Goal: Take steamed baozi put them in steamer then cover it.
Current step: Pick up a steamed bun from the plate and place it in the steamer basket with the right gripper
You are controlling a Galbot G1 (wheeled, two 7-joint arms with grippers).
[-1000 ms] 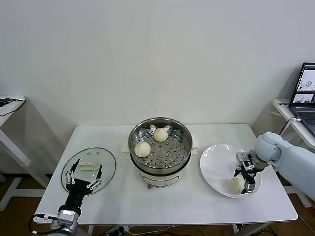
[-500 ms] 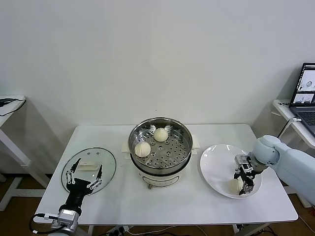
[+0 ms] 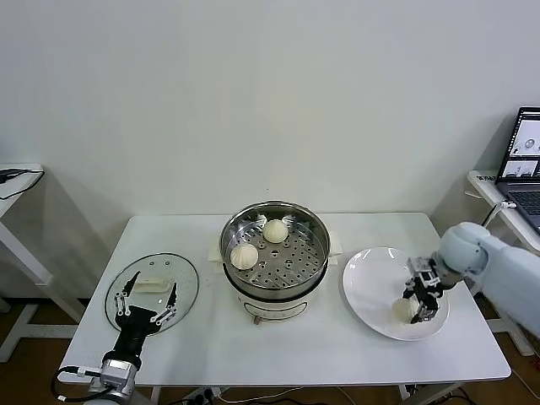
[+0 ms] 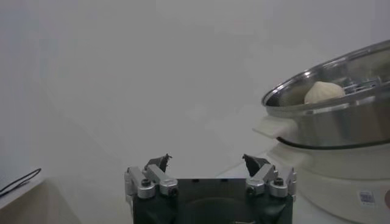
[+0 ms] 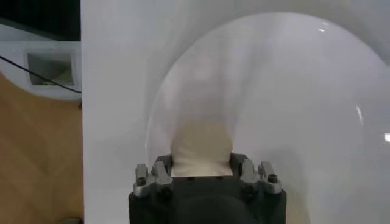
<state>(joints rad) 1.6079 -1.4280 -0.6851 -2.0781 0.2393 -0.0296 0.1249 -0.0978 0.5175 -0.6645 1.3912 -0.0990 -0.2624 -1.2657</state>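
The shiny steel steamer [image 3: 272, 292] stands mid-table with two baozi [image 3: 244, 256] [image 3: 274, 230] on its perforated tray. Over the white plate [image 3: 369, 278] at the right, my right gripper [image 3: 418, 301] is shut on a third baozi [image 3: 404, 310]. The right wrist view shows that bun [image 5: 202, 145] pinched between the fingers of the right gripper [image 5: 202, 163] just above the plate [image 5: 274, 91]. The glass cover [image 3: 183, 280] lies flat at the table's left. My left gripper [image 3: 148, 297] waits open over its near side. The left wrist view has that gripper [image 4: 207, 163] open, with the steamer [image 4: 341, 125] and a baozi [image 4: 323, 92] beyond.
A laptop [image 3: 526, 159] sits on a side table at the far right, close behind my right arm. Another small table [image 3: 17, 179] stands at the far left. The plate lies near the table's right front corner, with wooden floor [image 5: 36, 152] beyond the edge.
My right gripper closed from open onto the baozi on the plate and has risen slightly with it. The left arm has not moved.
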